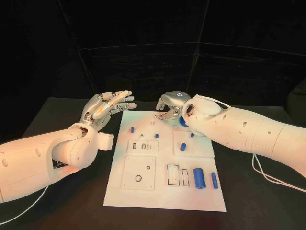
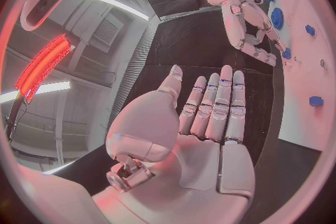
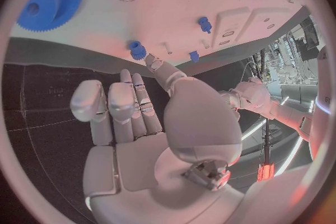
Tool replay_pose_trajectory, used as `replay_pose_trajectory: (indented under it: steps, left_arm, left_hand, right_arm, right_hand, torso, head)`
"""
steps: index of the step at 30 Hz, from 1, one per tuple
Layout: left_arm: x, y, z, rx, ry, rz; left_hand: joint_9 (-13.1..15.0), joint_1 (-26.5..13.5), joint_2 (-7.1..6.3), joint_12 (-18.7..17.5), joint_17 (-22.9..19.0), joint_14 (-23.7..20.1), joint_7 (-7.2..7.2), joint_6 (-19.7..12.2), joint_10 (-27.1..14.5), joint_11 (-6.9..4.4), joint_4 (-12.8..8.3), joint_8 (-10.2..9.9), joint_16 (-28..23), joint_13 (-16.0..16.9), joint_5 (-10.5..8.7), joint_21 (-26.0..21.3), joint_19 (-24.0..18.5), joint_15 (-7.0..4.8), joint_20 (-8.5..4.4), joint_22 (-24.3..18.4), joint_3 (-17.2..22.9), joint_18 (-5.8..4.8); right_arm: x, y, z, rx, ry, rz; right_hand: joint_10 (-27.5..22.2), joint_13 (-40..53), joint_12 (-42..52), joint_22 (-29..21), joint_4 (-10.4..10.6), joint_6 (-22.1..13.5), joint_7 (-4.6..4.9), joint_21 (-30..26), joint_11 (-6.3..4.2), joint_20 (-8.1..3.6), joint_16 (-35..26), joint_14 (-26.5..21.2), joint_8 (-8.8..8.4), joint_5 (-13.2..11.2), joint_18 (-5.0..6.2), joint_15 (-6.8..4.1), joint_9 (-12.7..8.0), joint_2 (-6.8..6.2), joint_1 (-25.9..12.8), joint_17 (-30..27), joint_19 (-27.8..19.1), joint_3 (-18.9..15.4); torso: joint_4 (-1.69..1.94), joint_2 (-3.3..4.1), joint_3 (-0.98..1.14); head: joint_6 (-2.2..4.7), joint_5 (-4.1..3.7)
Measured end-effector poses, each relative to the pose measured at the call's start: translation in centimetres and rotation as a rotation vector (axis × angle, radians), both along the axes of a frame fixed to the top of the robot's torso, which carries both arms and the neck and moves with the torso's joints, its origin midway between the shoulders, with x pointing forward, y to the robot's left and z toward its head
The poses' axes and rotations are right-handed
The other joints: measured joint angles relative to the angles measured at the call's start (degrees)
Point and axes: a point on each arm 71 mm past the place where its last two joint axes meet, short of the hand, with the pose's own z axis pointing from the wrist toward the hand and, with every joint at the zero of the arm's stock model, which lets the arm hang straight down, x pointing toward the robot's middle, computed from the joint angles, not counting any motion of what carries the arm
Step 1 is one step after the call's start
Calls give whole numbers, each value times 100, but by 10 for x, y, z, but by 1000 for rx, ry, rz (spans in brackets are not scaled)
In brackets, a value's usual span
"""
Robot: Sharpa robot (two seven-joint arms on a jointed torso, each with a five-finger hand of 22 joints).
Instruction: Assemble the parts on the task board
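Left hand (image 2: 203, 123) flat and empty beside the task board (image 2: 308, 84), right hand (image 2: 255, 33) beyond.

Warm pinkish overhead light on a dark backdrop; heavy fisheye bending, dark rims in wrist views.

the left hand (image 1: 110, 106) is raised with palm sideways, its fingers (image 2: 218, 102) straight, close together and holding nothing. the right hand (image 1: 172, 104) points downward with fingers (image 3: 125, 106) curled, also holding nothing.
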Motion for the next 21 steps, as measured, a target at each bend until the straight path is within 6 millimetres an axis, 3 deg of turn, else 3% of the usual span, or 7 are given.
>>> replay_pose_trajectory:
  steps: [11, 21]
  left_arm:
    - [1, 1, 0, 1, 0, 2]
    - [2, 1, 0, 1, 0, 2]
  left_hand:
    - [0, 0, 0, 0, 0, 0, 0, 0, 0, 0, 0, 0, 0, 0, 0, 0, 0, 0, 0, 0, 0, 0]
    - [0, 0, 0, 0, 1, 0, 0, 0, 0, 0, 0, 0, 0, 0, 0, 0, 0, 0, 0, -3, 0, 1]
  right_arm:
    - [3, -23, -1, 8, 27, -33]
    - [6, -16, -6, -14, 82, -32]
  right_hand:
    - [1, 12, 49, -19, 116, 0, 0, -25, 0, 0, 0, 0, 0, 57, 0, 0, 13, 0, 0, -17, 0, -224]
    - [149, 28, 129, 67, 176, 116, 11, -25, -18, 0, 49, 0, 38, 57, 0, 0, 32, 39, 39, 88, 0, -316]
  torso:
    - [1, 3, -13]
    - [22, 7, -16]
  head:
    - [9, -31]
    - [33, -63]
